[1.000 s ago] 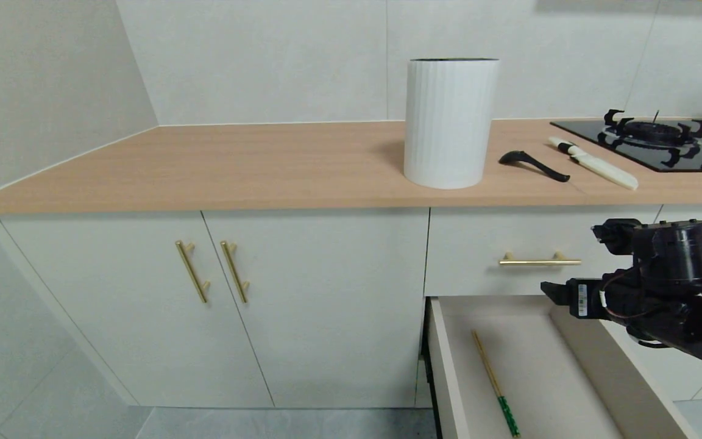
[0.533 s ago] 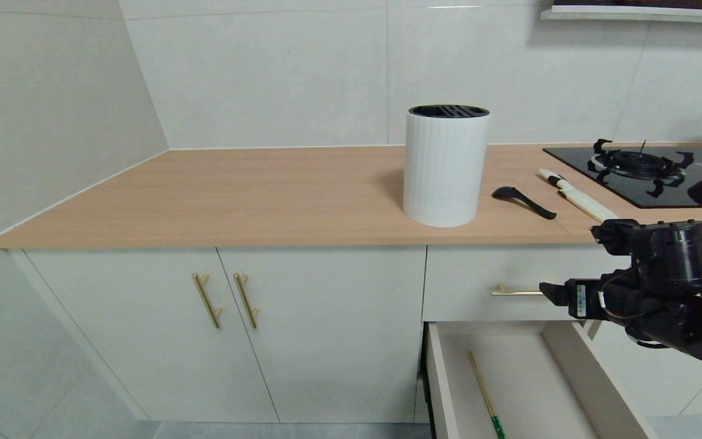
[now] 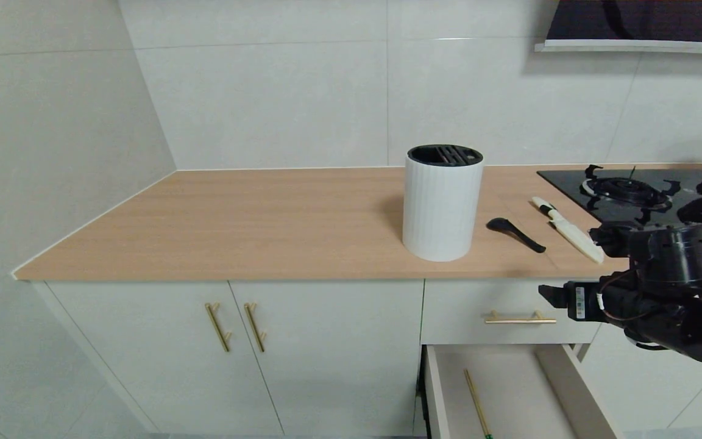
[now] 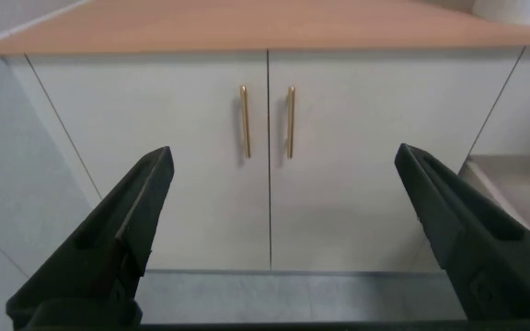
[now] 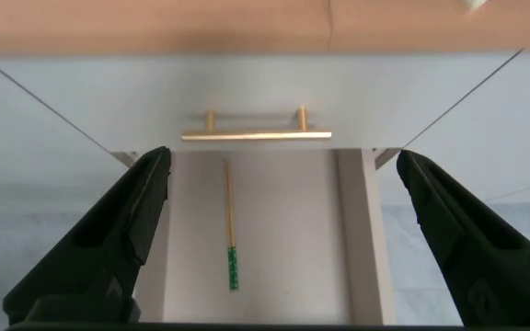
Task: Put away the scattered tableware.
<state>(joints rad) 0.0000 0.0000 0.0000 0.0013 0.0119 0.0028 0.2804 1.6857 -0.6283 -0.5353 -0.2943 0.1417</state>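
Note:
On the wooden counter (image 3: 265, 225) stands a white ribbed utensil holder (image 3: 442, 210) with a black slotted top. A black spoon (image 3: 514, 233) and a white-bladed knife (image 3: 567, 230) lie to its right. Below them a drawer (image 3: 433, 396) is pulled out, with a pair of chopsticks (image 3: 476, 402) with green ends lying in it, the chopsticks (image 5: 230, 225) running lengthwise. My right gripper (image 3: 555, 297) hangs open and empty in front of the drawers, above the open drawer's right side. My left gripper (image 4: 283, 156) is open and empty, facing the double cabinet doors (image 4: 265, 119).
A black gas hob (image 3: 631, 192) fills the counter's right end, close to the knife. A shut drawer with a gold handle (image 5: 256, 135) sits just above the open one. The cabinet doors (image 3: 235, 326) carry two gold handles. Tiled walls close off the back and left.
The head camera has risen, so counter, holder and drawer sit lower in the picture and the holder's top shows. Spoon, knife and chopsticks have not moved.

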